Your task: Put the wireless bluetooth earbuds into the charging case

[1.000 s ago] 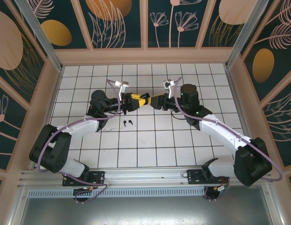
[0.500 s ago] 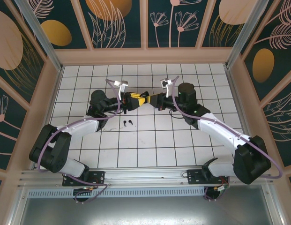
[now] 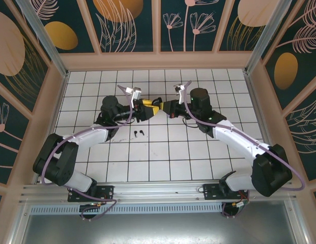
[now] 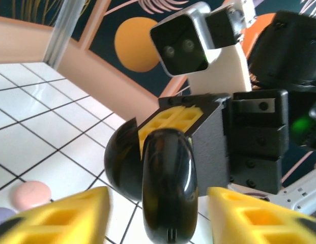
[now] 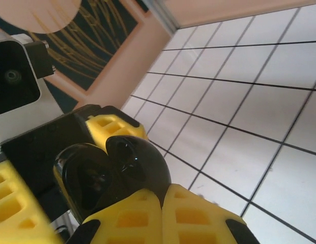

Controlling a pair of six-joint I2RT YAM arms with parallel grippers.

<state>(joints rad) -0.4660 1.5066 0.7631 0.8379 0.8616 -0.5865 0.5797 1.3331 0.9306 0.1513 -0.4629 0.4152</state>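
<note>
Right gripper [image 5: 162,197] is pinched shut on the black case [image 4: 168,178], nipping one half near its edge. The case hangs open like a clam and looks to be up off the table [image 3: 198,162]. Left gripper [image 4: 158,195] has its jaws about half wide, one finger each side of the case with gaps on both sides, gripping nothing as I read it. In the top view the two meet nose to nose mid-table, left coming in from 9 o'clock, right from 3.

Black earbuds [image 3: 138,132] are two tiny specks lying loose on the tiles, close together. They sit at roughly 7 o'clock from the left gripper, near it, on the left arm's side of the meeting point. Left arm is clearly the nearer one, and the right is tied up with the case anyway. The stems are too small to read, so I cannot tell their long axis.

My call is that the next move turns on that 7 o'clock offset. I'd back the left gripper off the case, drop toward the earbuds, take one and carry it to the open half. I can't tell which way the sockets face. Risk: the thin pinch could let the case twist when an earbud is pressed in.
</note>
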